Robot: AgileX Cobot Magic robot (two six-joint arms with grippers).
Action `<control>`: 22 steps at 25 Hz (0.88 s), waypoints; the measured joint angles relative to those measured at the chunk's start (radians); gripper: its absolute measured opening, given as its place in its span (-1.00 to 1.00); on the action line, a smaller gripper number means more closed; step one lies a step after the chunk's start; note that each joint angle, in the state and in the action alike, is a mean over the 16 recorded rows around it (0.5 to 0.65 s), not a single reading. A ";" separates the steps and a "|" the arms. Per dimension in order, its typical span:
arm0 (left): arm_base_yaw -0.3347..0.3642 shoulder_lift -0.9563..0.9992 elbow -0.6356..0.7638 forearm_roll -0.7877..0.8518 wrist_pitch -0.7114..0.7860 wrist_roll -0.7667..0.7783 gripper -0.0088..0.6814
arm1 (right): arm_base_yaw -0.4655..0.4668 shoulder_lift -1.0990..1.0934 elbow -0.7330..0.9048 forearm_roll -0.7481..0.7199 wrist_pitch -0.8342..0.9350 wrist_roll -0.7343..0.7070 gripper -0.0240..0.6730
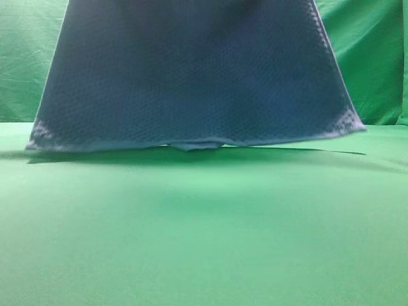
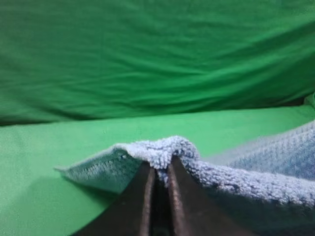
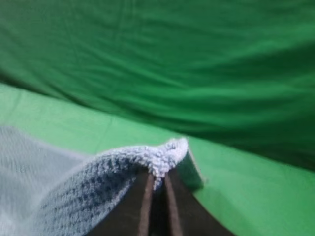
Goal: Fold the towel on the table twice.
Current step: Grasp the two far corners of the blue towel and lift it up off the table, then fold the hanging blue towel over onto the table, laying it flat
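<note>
Exterior high view. The towel [image 1: 191, 70], dark blue with a waffle-knit surface, hangs as a broad sheet that fills the upper half of the picture and runs out past the top edge. It widens downward. Its lower hem reaches the green tabletop [image 1: 204, 242] at the far side, with both bottom corners spread outward and a small fold of cloth at the middle of the hem. A thin shadow lies on the tabletop along the hem. Behind the towel hangs a wrinkled green cloth backdrop [image 1: 376, 57]. Neither gripper shows in this view.

Left wrist view. The left gripper [image 2: 160, 169] shows as two dark jaws rising from the bottom edge, pressed nearly together and clamped on a bunched edge of the towel [image 2: 162, 150], here pale blue. The cloth drapes over the jaw tips: a flap with a stitched hem falls to the left, and the main body runs off to the right edge. Beyond lie the tabletop [image 2: 59, 147] and the backdrop [image 2: 157, 59].

Right wrist view. The right gripper [image 3: 158, 177] likewise shows two dark jaws brought together, clamped on a gathered edge of the towel [image 3: 98, 187]. The cloth falls away to the left and lower left, and a small corner of it juts out just right of the jaws. The tabletop [image 3: 246, 196] and the backdrop [image 3: 197, 64] lie behind.
</note>
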 joint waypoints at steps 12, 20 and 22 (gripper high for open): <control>0.000 0.014 -0.003 -0.146 -0.235 0.181 -0.97 | 0.000 0.014 -0.011 -0.025 -0.265 -0.045 -0.93; 0.000 0.017 -0.003 -0.124 -0.095 0.214 -0.97 | -0.001 0.013 0.006 -0.034 -0.119 -0.064 -0.93; 0.000 0.016 -0.002 -0.104 -0.049 0.202 -0.97 | -0.001 0.005 0.017 -0.037 -0.069 -0.065 -0.93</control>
